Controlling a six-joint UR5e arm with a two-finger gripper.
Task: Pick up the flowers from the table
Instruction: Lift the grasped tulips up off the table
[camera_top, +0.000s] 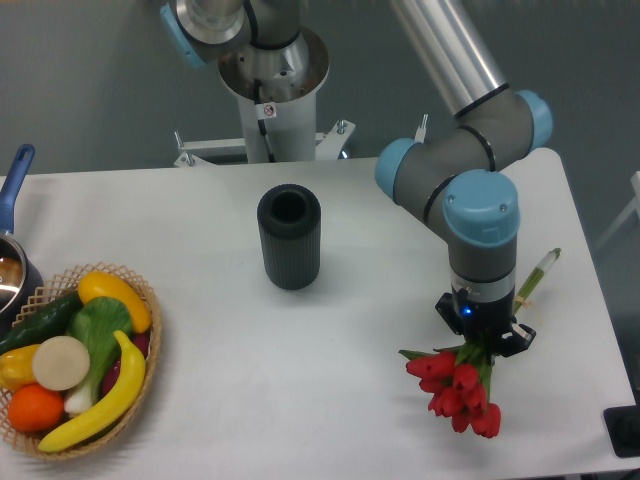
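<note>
Currently tool (487, 345) points down, slightly tilted, at right-front part of the bench (340, 350), fingers mostly hidden under the wrist w/ blue light; it looks clenched on the flowers (458, 385) just where stems meet leaves. Red buds fan out below and left of tool, toward bench's front edge, green leaves at their top. Stems run up-right behind the wrist, pale green end poking out at approx. the right side of the arm, near bench's right edge. Can't tell if bunch is touching bench surface or just off it. Arm (470, 160): grey w/ blue joint caps, silver tube running up out of view at top. Black ribbed vase (289, 237) upright near bench centre, well apart from flowers, mouth open upward. Wicker basket (150, 340) at front-left holds bananas, orange, cucumber, other veg. Pot w/ blue handle (14, 185) at far left edge, partly cut off. Robot base post (272, 95) behind bench.
</note>
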